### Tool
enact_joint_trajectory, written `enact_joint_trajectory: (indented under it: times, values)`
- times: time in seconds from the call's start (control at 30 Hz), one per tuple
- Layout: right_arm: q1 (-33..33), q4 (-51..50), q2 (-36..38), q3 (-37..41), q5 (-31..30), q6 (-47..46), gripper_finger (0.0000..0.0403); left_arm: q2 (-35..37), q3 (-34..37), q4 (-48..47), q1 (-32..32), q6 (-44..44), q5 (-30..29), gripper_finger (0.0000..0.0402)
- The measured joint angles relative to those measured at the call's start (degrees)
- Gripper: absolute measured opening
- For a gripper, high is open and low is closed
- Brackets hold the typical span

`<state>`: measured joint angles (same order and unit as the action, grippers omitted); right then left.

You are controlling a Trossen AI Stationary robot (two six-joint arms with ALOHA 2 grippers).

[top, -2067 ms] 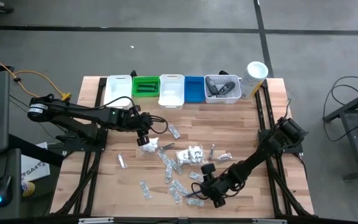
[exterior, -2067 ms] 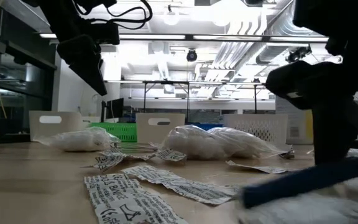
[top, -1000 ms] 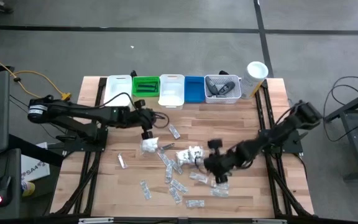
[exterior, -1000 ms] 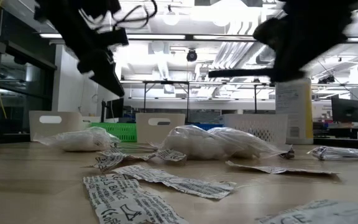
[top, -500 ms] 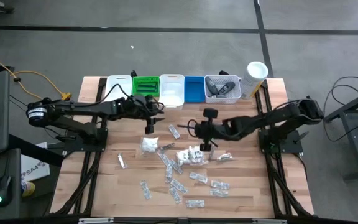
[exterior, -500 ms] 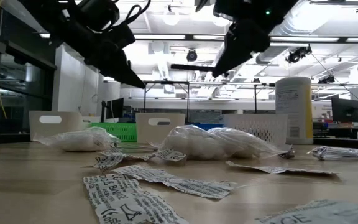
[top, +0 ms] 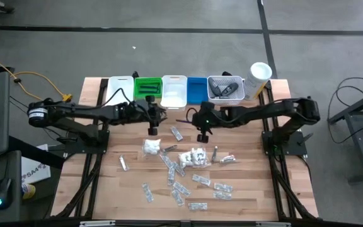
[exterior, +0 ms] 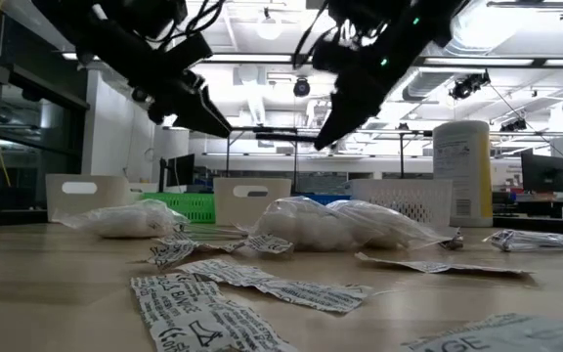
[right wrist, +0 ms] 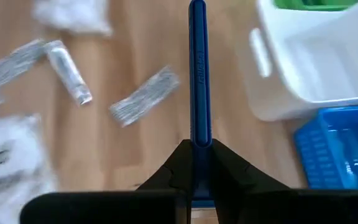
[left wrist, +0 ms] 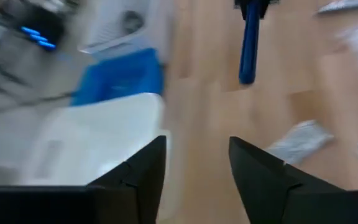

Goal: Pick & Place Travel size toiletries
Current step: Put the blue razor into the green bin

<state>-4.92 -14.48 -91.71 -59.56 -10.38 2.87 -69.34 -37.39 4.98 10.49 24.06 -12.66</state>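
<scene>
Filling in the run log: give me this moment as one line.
right gripper: shut on blue razor, above table near blue bin | left gripper: open, empty, by white bin | sachets: on table

Open left hand [left wrist: 194, 168]; blue razor [left wrist: 248, 46] ahead.

A pale wooden table [top: 244, 202] with visible plank grain is carrying crinkled foil-and-paper sachets [top: 194, 178] printed with dark lettering, soft clear-plastic pouches [exterior: 335, 223] of white fluff, and a small shiny silvery tube [right wrist: 69, 73]. The right gripper [right wrist: 198, 149], in matt black plastic, is pinching a smooth, slightly glossy blue plastic razor [right wrist: 198, 68], while smooth moulded plastic bins, a white bin [right wrist: 316, 53] and a ribbed blue bin [right wrist: 344, 152], are showing a faint sheen
</scene>
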Motion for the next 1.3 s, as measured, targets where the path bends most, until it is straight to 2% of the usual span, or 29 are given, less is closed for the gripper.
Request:
enact_joint_trajectory:
  times: [0.13, 0.23, 0.37, 0.43, 0.57, 0.7, 1.0, 1.3]
  values:
    - [-3.1, 5.0, -0.9, 0.0, 0.4, 0.3, 0.0025, -0.4, -0.1, 4.6, -2.7, 6.9, -10.4, 0.0219]
    - [-5.5, 8.5, -1.2, -0.2, 2.1, 0.3, 0.0025, -1.1, -0.1, 5.9, -3.1, 10.5, -12.2, 0.0238]
    - [-8.3, 11.5, -1.6, 0.0, 6.3, -1.4, 0.0025, -3.2, -0.2, 8.5, -3.0, 15.8, -15.3, 0.0239]
    - [-9.2, 13.1, -2.2, -0.1, 7.4, -2.4, 0.0025, -4.4, -0.2, 9.8, -3.0, 18.8, -18.0, 0.0237]
    - [-10.5, 14.9, -3.0, 0.0, 9.7, -4.2, 0.0025, -8.9, -2.1, 11.8, -3.0, 23.7, -19.6, 0.0232]
    - [-10.5, 15.1, -3.2, -0.1, 10.5, -5.6, 0.0024, -12.9, -4.7, 14.0, -3.0, 28.1, -24.7, 0.0232]
    - [-10.6, 14.8, -3.3, -0.1, 10.5, -7.6, 0.0025, -16.0, -7.2, 14.6, -3.0, 28.8, -26.9, 0.0232]
    - [-10.6, 21.4, -5.4, -0.1, 12.6, -9.7, 0.0025, -16.0, -7.2, 14.6, -3.0, 31.2, -25.7, 0.0232]
